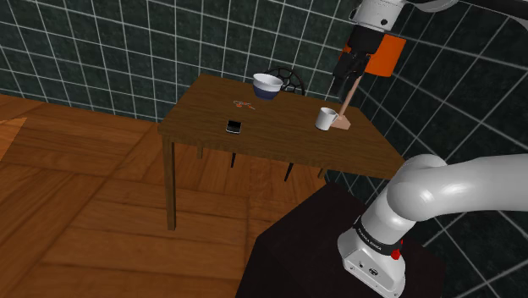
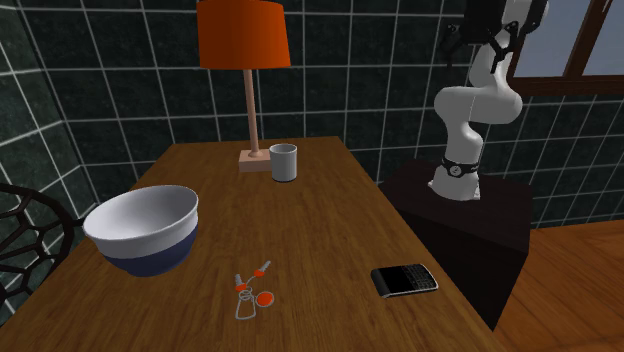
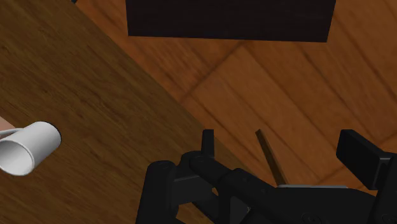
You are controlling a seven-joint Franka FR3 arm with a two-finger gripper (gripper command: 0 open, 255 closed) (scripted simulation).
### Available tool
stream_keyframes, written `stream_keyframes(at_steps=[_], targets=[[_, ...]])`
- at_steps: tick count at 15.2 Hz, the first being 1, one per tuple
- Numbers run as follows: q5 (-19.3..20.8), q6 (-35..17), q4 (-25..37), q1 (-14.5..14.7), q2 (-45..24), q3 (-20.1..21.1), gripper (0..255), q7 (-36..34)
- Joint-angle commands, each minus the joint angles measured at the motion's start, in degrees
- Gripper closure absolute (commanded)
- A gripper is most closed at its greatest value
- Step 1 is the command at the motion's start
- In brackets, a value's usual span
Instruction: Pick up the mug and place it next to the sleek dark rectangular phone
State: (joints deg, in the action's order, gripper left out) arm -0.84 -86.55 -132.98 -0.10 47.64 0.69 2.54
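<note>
Fingers: the fingers (image 3: pixel 207 145) are released and stand apart, clasping nothing. Between them show the bench (image 3: pixel 95 95) edge, a thin brown bar that may be a bench leg, and the wooden floor (image 3: pixel 299 83).
Height: in the shoulder view the fingers (image 1: pixel 348 78) hang in the air above the mug (image 1: pixel 326 119) without touching it.
Mug: white, upright, mouth up, near one end of the bench (image 1: pixel 279 140). Seen along the hand, the mug (image 3: pixel 28 147) lies off to the side of the fingers, not between them.
Lamp: a lamp (image 2: pixel 243 35) with an orange shade and a pale stem has its base just beside the mug (image 2: pixel 284 162). In the shoulder view the shade (image 1: pixel 386 53) sits right behind the fingers.
Phone: the phone (image 2: pixel 404 280) is dark, rectangular and flat on the bench (image 2: pixel 330 215) near its edge, well apart from the mug. It shows in the shoulder view too (image 1: pixel 233 127).
Between mug and phone: bare wood.
Bowl: a bowl (image 2: pixel 143 228), white with a blue lower part, stands away from that line, near the chair side.
Small thing: an orange-and-white object (image 2: pixel 250 292) lies between bowl and phone; what it is I cannot tell.
Chair: a dark chair (image 1: pixel 286 79) stands at the bench's far side.
Stand: a dark box (image 2: pixel 470 215) carries the white arm (image 2: pixel 475 100) beside the bench.
Walls: dark green tiles.
</note>
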Motion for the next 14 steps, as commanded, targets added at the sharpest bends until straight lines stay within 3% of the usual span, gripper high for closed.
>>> stream_keyframes(at_steps=[1, 14], targets=[[0.0, 0.0, 0.0, 0.0, 0.0, 0.0, 0, 0.0], [8.1, -16.6, -2.3, -4.6, -14.1, -12.0, 0, 11.3]])
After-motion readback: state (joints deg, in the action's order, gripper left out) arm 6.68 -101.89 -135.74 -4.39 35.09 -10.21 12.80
